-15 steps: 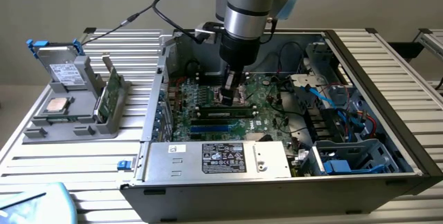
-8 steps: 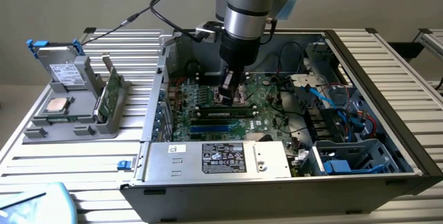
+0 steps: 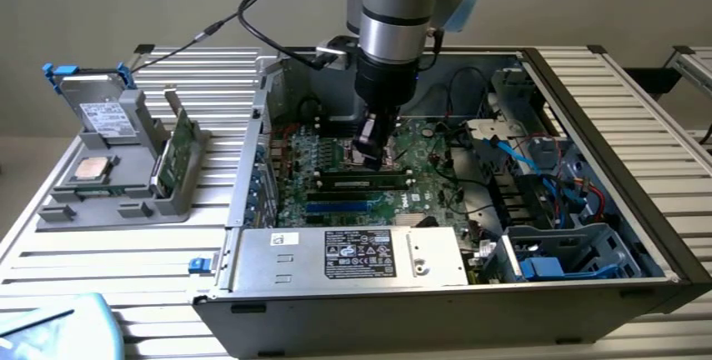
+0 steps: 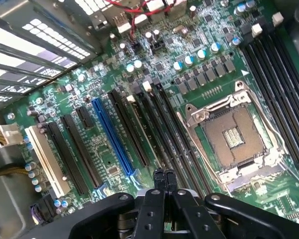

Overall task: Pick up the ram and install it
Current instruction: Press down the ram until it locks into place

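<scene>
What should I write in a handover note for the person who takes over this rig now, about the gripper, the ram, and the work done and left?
Gripper: shut, holding nothing that I can see, low over the memory slots beside the empty processor socket.
Ram: sits in a motherboard slot, just below the gripper. A second green stick stands in the grey holder at the exterior view's left.
Done: the ram appears placed in its slot.
Left: I cannot tell whether it is fully latched.

The green ram sits lengthwise, seated in a black motherboard slot.
</scene>
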